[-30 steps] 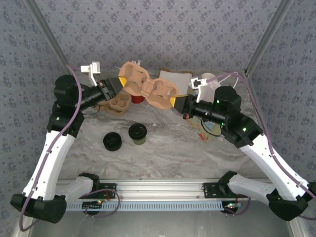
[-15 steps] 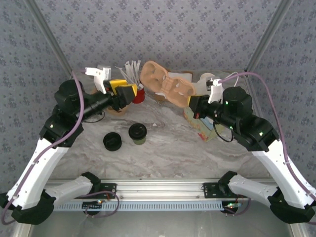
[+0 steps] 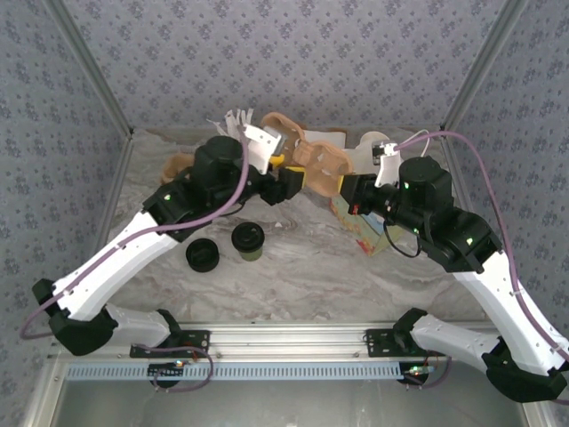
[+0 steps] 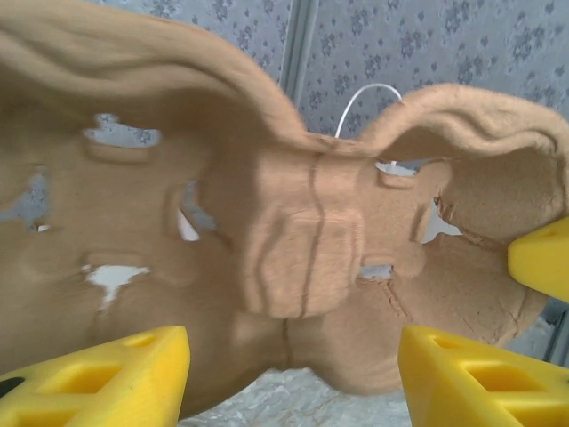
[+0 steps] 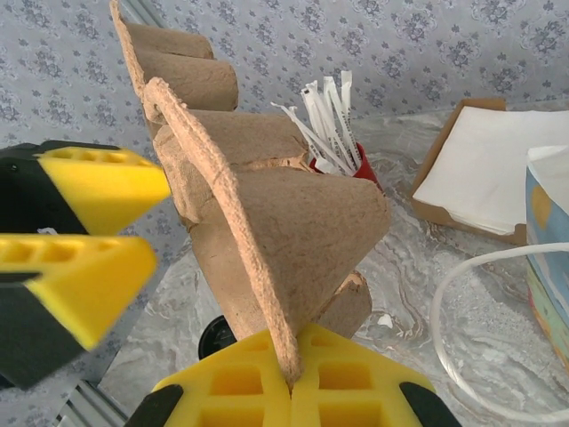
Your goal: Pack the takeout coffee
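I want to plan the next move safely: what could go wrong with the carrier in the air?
1. The right gripper pinches only a thin edge of the raised pulp carrier; it may twist or slip out.
2. The open left gripper is close to the carrier; a push could knock it loose.
3. The red cup of stirrers stands nearby; a swing might tip it.

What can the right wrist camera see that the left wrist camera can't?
Right wrist camera: a red cup of white wrapped straws and a brown cardboard box of white napkins. Left wrist camera: little holes through the brown moulded-pulp cup carrier. Both: that carrier, the left gripper with open yellow fingers, the blue-grey patterned wall.
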Robot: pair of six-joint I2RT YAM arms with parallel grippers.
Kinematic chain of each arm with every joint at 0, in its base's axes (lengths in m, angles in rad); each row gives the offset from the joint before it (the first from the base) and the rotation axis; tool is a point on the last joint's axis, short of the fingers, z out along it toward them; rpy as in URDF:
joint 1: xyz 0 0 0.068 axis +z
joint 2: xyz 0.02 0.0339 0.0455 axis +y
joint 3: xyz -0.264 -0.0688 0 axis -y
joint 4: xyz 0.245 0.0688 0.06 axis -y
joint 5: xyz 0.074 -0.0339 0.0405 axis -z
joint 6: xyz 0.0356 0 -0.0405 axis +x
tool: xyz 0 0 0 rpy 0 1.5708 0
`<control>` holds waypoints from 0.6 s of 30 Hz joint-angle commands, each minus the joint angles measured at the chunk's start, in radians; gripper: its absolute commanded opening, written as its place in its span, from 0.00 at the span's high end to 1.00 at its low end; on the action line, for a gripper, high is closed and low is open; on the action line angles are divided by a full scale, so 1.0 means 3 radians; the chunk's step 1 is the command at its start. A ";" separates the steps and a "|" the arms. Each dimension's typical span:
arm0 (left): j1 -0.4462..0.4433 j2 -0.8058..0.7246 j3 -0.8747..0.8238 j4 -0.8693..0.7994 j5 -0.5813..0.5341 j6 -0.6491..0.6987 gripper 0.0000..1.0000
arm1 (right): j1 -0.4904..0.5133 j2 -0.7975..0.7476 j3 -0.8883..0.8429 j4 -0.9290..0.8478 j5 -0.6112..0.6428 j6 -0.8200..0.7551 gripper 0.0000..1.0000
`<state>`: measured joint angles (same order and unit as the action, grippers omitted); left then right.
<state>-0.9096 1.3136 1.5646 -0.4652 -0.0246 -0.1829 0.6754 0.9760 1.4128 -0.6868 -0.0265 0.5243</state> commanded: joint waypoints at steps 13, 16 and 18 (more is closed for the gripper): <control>-0.0153 0.0439 0.0367 0.0119 -0.0430 0.0230 0.40 | 0.0015 -0.0014 0.0060 -0.0088 -0.0193 0.0113 1.00; -0.0154 0.0517 0.0426 0.0105 -0.0429 0.0226 0.45 | 0.0014 -0.0029 0.0059 -0.0114 -0.0203 0.0103 1.00; -0.0153 0.0546 0.0450 0.0088 -0.0439 0.0219 0.48 | 0.0014 -0.0040 0.0056 -0.0124 -0.0199 0.0089 1.00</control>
<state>-0.9501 1.4605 1.6562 -0.4679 -0.1436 -0.1242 0.6754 0.9756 1.4128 -0.7197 -0.0593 0.5461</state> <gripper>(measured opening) 0.545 0.065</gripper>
